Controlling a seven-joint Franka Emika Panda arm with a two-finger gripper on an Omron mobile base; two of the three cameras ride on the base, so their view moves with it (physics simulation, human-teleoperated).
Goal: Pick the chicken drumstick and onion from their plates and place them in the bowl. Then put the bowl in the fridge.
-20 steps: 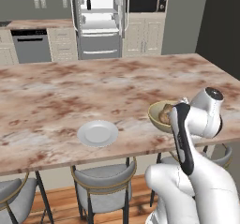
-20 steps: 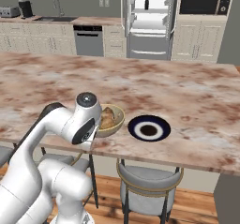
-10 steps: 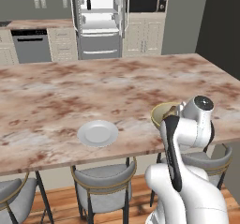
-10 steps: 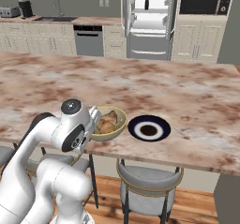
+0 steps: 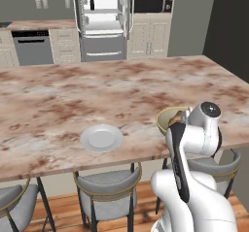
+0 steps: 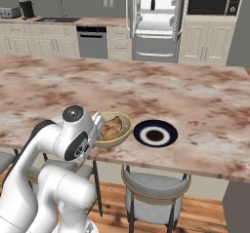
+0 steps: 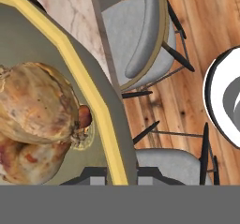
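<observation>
1. Now the bowl sits at the near edge of the tabletop, with the chicken drumstick and, as far as can be told, the onion already inside it; the two browned pieces lie pressed together and I cannot separate them surely.
2. Judging by the hand view, the end effector is fully closed on the bowl's yellow rim, one finger inside and one outside, though the fingertips themselves are barely visible at the bottom of that view.
3. So the step in hand is carrying the bowl to the fridge, which stands open beyond the far edge of the tabletop.
4. Lift straight up first, so the bowl's base clears the tabletop before any sideways travel.
5. Keep the rim level; a one-sided rim grip invites tilting, and the food could roll out.
6. Move slowly while the base drives, steering clear of the white plate and the dark-rimmed plate just beside the bowl.
</observation>
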